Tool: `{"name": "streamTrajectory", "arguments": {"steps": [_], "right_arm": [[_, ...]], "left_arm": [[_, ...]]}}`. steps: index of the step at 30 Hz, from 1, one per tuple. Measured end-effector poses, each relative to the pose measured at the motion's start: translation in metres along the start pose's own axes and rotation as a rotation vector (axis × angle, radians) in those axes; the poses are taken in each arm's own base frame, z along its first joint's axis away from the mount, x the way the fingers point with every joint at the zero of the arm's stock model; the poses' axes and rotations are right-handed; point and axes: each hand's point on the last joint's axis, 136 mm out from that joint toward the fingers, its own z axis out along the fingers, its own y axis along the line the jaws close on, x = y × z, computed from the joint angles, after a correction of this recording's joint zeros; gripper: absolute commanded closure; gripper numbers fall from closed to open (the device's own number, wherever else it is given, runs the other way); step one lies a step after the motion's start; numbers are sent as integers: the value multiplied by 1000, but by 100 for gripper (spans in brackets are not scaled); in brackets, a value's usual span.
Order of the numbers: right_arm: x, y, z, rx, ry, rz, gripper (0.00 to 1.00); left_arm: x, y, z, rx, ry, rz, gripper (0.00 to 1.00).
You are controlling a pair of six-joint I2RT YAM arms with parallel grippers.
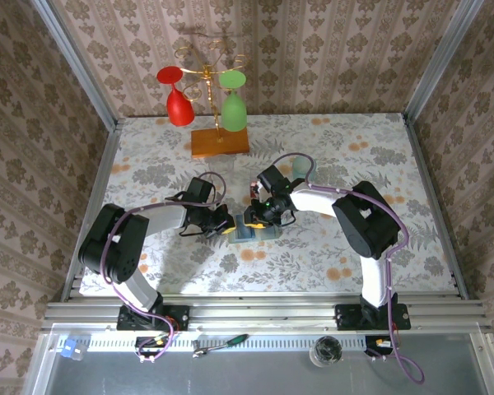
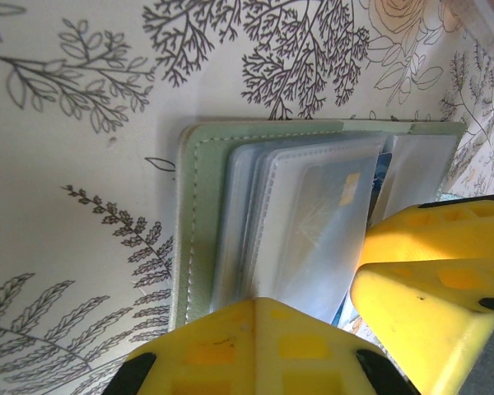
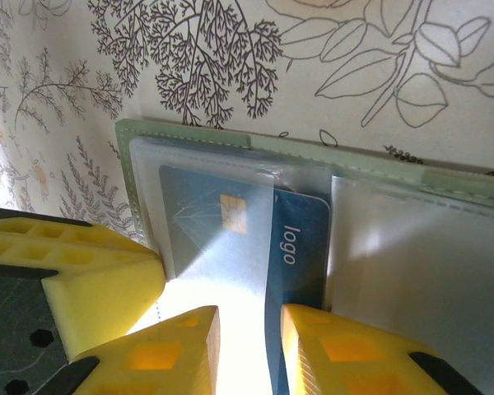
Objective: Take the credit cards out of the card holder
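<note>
The card holder (image 3: pixel 189 136) lies open on the flowered worktop (image 1: pixel 354 247), midway between the two arms, with its clear sleeves facing up. A blue credit card (image 3: pixel 300 239) marked "logo" sits partly under the frosted sleeve (image 3: pixel 214 189) of one panel, so the extraction step is in hand but the card is not out yet. The left gripper (image 2: pixel 259 317) has its jaws clenched together and rests at the holder's edge, seemingly pinning it flat. The right gripper (image 3: pixel 249 329) hovers at the card's near edge, its jaws a little apart and nothing visibly pinched between them. The next move probably calls for the right jaws to catch the exposed edge of the card and slide it straight out along the sleeve while the left keeps the holder from dragging along.
</note>
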Motion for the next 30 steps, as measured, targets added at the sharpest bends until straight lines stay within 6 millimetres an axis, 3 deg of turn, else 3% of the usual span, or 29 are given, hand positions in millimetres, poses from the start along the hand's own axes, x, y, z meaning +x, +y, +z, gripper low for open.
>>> {"name": "streamTrajectory", "arguments": {"steps": [18, 30], "right_arm": [[-1, -2, -2, 24, -13, -34, 73], [-2, -3, -3, 32, -22, -35, 73]], "left_arm": [[0, -1, -1, -6, 3, -4, 100], [-1, -16, -3, 4, 8, 21, 100]]}}
